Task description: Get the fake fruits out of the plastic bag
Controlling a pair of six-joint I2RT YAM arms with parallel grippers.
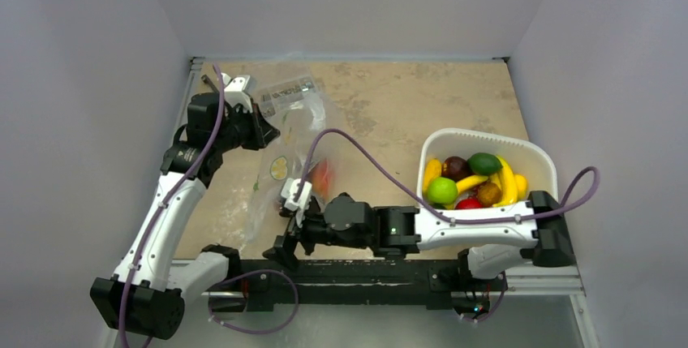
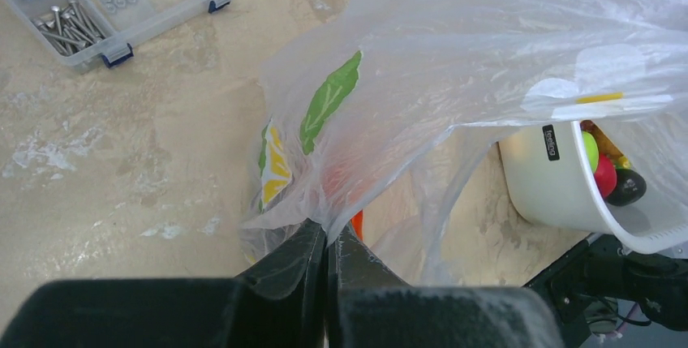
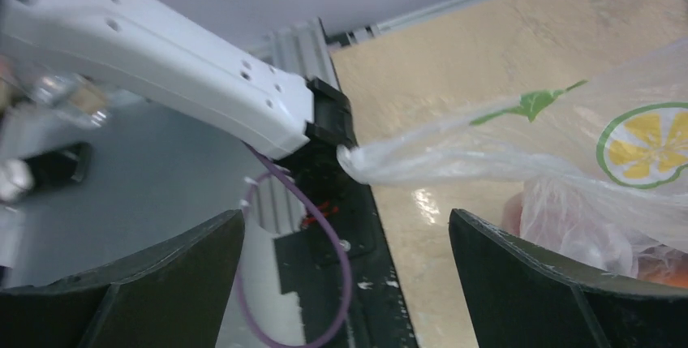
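One pinch only: left end effector [image 2: 327, 252] clamped on plastic bag [image 2: 454, 64] film, right end effector [image 3: 345, 218] wide open, empty. Bag on worktop [image 1: 406, 105] between arms, fake fruits [image 1: 322, 176] inside. Thin, slippery, grab bottom corner imo.

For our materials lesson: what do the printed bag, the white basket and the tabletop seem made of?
Plastic bag: thin clear film, glossy; it crinkles and orange shows through. White basket: likely rigid moulded plastic, smooth, evenly curved wall. Tabletop: hard, mottled beige, slightly shiny; perhaps stone-look laminate, uncertain.
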